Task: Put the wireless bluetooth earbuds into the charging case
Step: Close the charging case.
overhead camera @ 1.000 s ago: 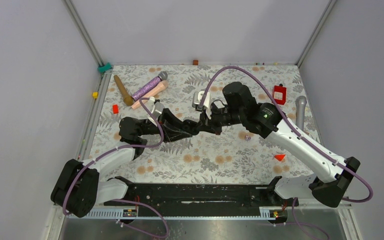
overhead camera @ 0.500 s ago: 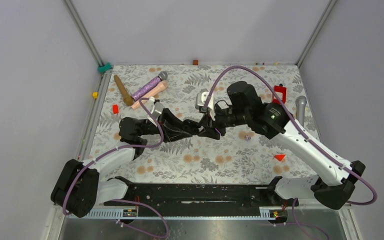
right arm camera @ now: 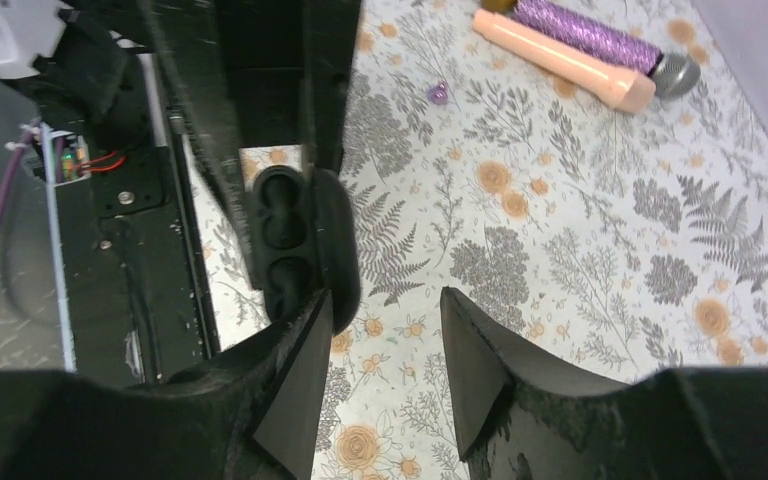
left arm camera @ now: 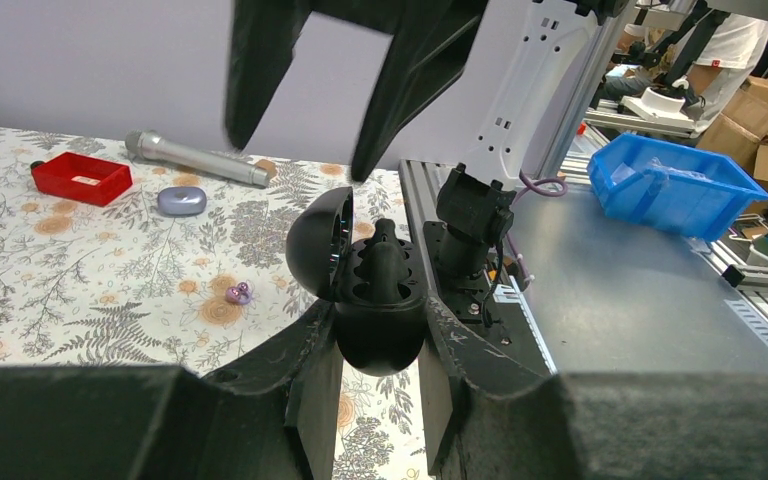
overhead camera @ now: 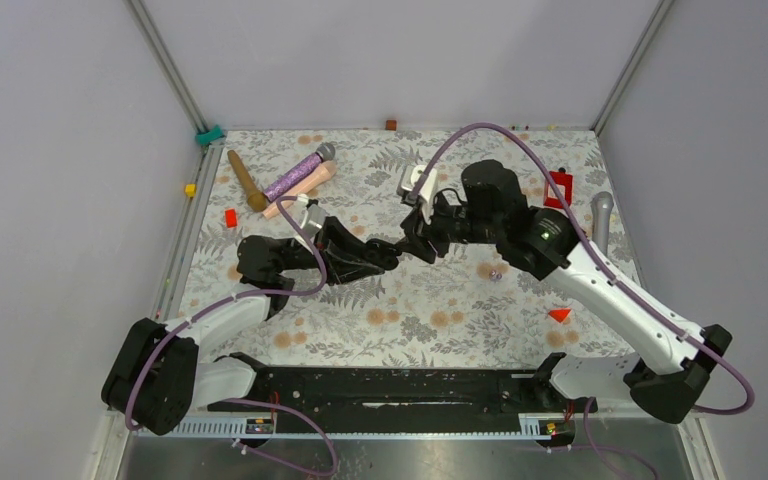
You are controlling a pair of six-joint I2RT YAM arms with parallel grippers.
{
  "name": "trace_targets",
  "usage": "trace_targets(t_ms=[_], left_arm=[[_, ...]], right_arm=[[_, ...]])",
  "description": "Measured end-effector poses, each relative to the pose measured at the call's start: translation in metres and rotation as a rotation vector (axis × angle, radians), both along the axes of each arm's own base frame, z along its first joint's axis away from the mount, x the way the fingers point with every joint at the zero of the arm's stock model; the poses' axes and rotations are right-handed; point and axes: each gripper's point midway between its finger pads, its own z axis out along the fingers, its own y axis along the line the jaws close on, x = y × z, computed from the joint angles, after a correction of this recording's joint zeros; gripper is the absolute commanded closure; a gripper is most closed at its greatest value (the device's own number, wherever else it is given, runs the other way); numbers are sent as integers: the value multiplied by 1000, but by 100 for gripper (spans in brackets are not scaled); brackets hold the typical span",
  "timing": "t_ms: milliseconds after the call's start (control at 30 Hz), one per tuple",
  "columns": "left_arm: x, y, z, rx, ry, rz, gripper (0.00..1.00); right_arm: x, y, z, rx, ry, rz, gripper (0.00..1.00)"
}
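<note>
Earbuds (left arm camera: 238, 293) in purple lie close together on the flowered tablecloth (left arm camera: 80, 270), well apart from the charging case (left arm camera: 378, 300) and down to its left in the left wrist view. The left gripper (left arm camera: 378, 345) clamps that black case by its sides and holds it above the cloth, with the lid (left arm camera: 318, 242) swung open to one side. From the right wrist camera the two wells (right arm camera: 282, 245) inside the case look dark and empty, though black on black is hard to read there. The right gripper (right arm camera: 385, 305) hangs just beside the open case with its jaws partly open and nothing between them. Seen from above, the two grippers meet near the middle of the table, and the purple buds sit on the cloth beside the right arm. Past the buds lie a small lavender pod (left arm camera: 181, 201), a red box (left arm camera: 82, 177) and a grey microphone (left arm camera: 195, 158). On the far left side a glittery purple microphone (right arm camera: 600, 45) rests against a peach one (right arm camera: 570, 75).
</note>
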Motion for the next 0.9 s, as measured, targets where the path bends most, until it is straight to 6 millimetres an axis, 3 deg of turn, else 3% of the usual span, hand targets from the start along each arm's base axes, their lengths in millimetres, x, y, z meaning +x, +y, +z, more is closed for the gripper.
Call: trace_targets(t_ms=[133,500,900], left_arm=[[1,0,-2,8,14,-2,100],[1,1,-2,5,10,0,100],[-1,0,1,-5,-6,-6,100]], right_arm=[[13,6,-14,-13,30,-45,48],[11,10,-10,11,36,-31,49],[34,-1,-11,-1,-11,-152,49]])
